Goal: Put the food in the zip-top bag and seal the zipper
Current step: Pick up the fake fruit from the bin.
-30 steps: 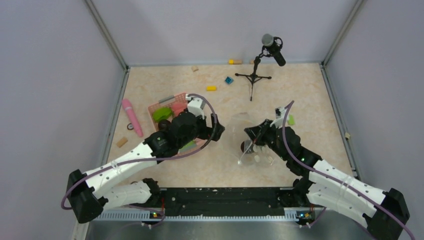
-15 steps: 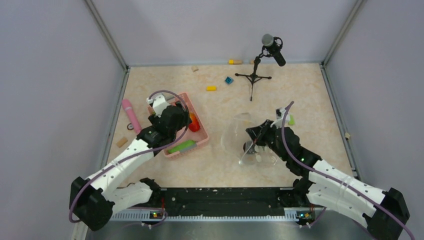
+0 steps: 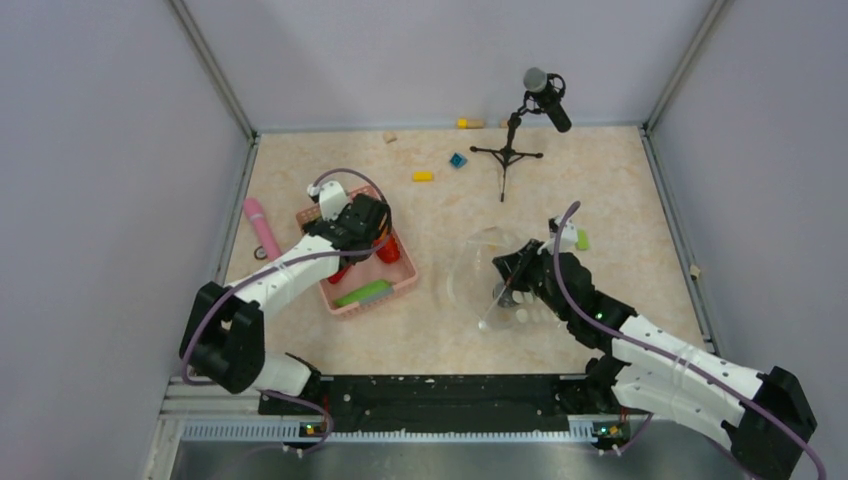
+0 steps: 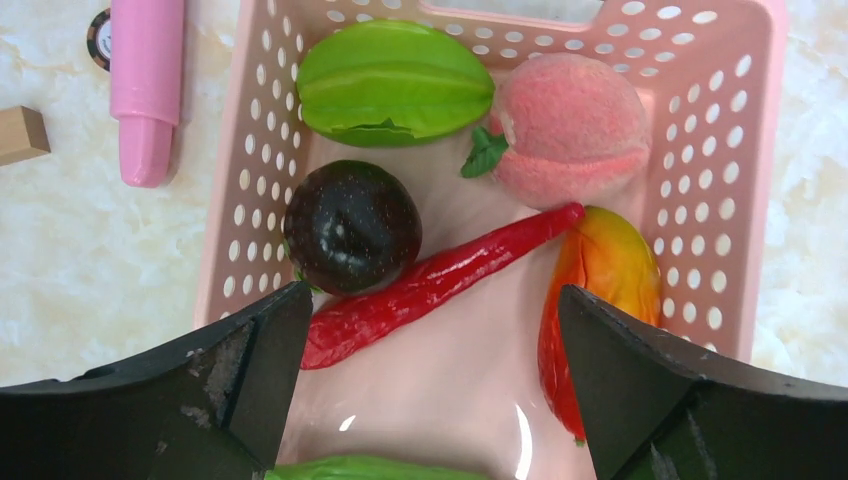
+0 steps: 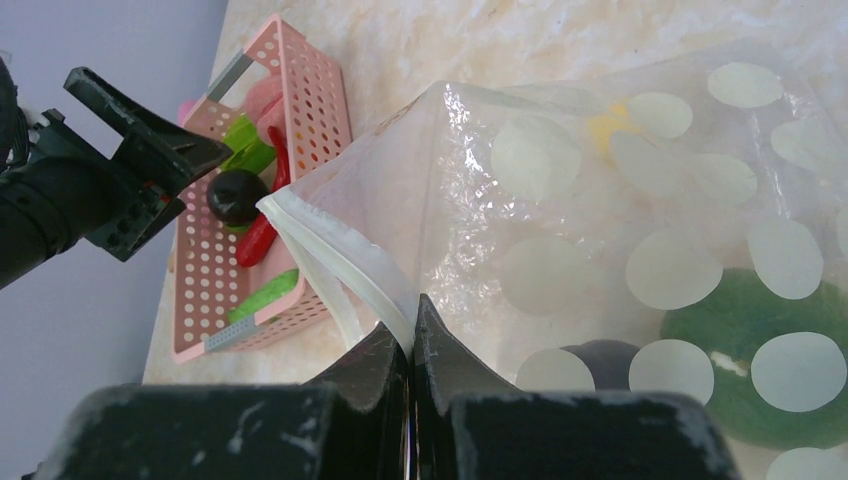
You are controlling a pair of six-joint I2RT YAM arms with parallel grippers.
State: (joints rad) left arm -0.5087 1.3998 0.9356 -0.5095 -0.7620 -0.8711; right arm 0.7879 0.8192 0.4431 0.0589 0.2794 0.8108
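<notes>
- The table [image 3: 600, 180] carries a clear dotted bag [image 3: 470, 268] at centre right and a pink basket [image 3: 405, 285] at left, well apart
- The bag lies crumpled with its mouth lifted toward the basket; a green piece [image 5: 760, 350] and a dark round fruit [image 5: 600, 362] show through its wall
- The basket holds more food: a green fruit [image 4: 395, 80], a peach [image 4: 570, 125], a mango [image 4: 600, 290], a red chili [image 4: 440, 280] and a dark plum [image 4: 350, 225] touching the chili
- The left gripper [image 4: 430, 305] hangs over the basket, fingers spread wide, grasping nothing
- The right gripper [image 5: 410, 335] is clenched on the zipper [image 5: 340, 250] at the bag's mouth
- A pink stick [image 4: 145, 80] lies just beside the basket
</notes>
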